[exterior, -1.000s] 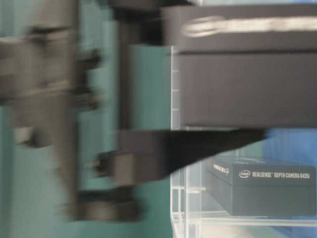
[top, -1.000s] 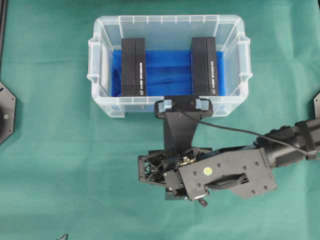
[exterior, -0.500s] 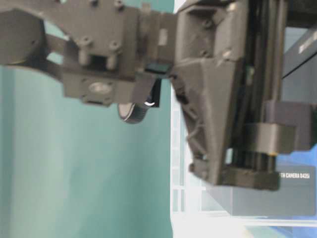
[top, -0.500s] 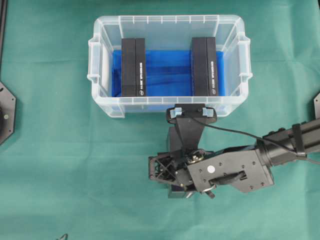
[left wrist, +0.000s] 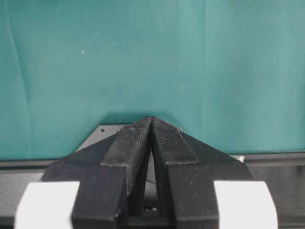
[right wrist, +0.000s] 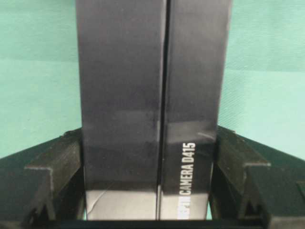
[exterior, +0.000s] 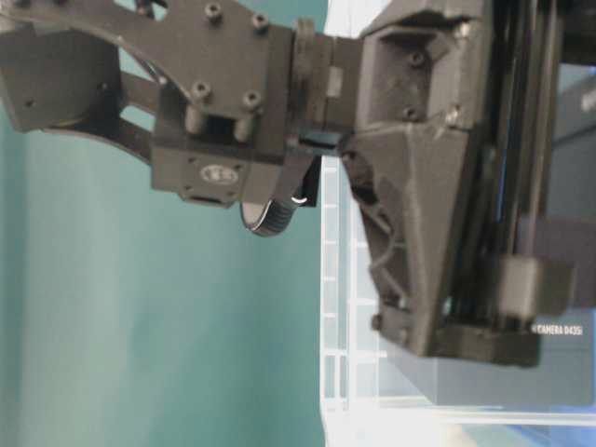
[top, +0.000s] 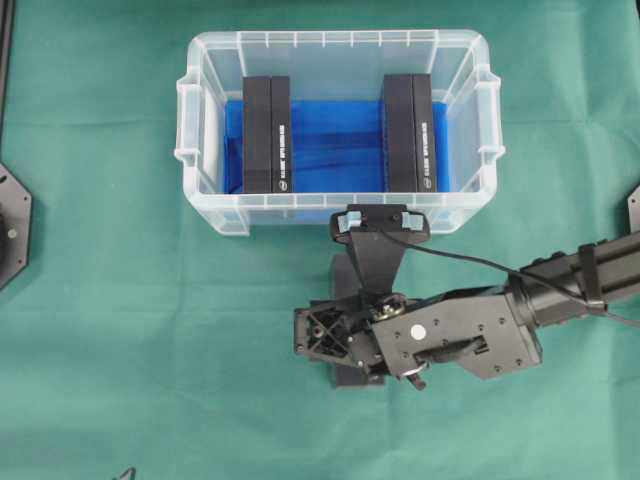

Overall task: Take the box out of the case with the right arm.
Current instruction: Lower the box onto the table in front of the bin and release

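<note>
- Overhead view: case (top: 340, 37) sitting at 12 o'clock on the green table (top: 120, 300), blue sheet (top: 335, 150) showing across its bottom.
- Two black boxes standing on edge inside: left box (top: 265, 135) toward the 9 o'clock wall, right box (top: 410, 135) toward the 3 o'clock wall, well apart, blue between them.
- Right arm (top: 560, 285) reaching in from 3 o'clock, wrist parked just beyond the case's 6 o'clock wall, outside the tub.
- And here it is: D415 camera box (right wrist: 147, 95) out of the case, down at 6 o'clock of it, over bare green cloth, long side running toward 12.
- Right wrist view: right pincer (right wrist: 150, 143) straddling that box, one lattice finger at 9 o'clock of it, the other at 3 o'clock, both hard up beside its long faces.
- Jaws set wide, a box-width apart; pressing or just clear of the cardboard, cannot tell from these views.
- Box resting on the cloth or a hair above it: cannot tell either.
- Table-level view: filled by the black wrist and finger frame, clear case wall behind, white "CAMERA D435" lettering peeking out low at 4 o'clock.
- Left pincer (left wrist: 151, 121) closed tight, ribbed tips meeting in a point, gripping nothing, only green table in front of it.
</note>
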Tool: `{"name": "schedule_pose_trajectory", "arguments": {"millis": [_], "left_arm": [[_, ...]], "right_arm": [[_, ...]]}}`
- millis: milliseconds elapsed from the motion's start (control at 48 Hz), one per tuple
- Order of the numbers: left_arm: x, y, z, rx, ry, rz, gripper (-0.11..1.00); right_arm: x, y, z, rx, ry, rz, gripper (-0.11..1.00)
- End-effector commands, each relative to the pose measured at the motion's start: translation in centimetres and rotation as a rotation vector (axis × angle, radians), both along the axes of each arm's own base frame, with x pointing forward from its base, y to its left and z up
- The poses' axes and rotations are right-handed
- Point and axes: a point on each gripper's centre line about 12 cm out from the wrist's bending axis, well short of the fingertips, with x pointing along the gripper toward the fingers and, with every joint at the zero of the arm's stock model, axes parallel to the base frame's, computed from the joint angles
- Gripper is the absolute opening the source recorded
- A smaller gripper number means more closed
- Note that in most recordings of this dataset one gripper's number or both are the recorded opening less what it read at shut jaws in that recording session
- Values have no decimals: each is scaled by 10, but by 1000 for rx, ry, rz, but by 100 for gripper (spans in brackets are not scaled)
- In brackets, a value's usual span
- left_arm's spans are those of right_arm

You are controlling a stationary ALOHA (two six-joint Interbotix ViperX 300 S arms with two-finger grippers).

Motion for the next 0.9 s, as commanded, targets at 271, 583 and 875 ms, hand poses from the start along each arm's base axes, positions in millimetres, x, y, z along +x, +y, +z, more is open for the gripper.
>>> {"name": "schedule_pose_trajectory", "arguments": {"millis": [271,583,875], "left_arm": [[2,0,4,-2,-14,1,0],[2,0,4,-2,-14,1,0],[2,0,4,-2,-14,3,0]], "right_arm": [[-5,-2,37,-12,6,-13,92],[-9,-7,91,-39,-18,-33,92],[-13,-19,151,-129,-40,-34,91]]}}
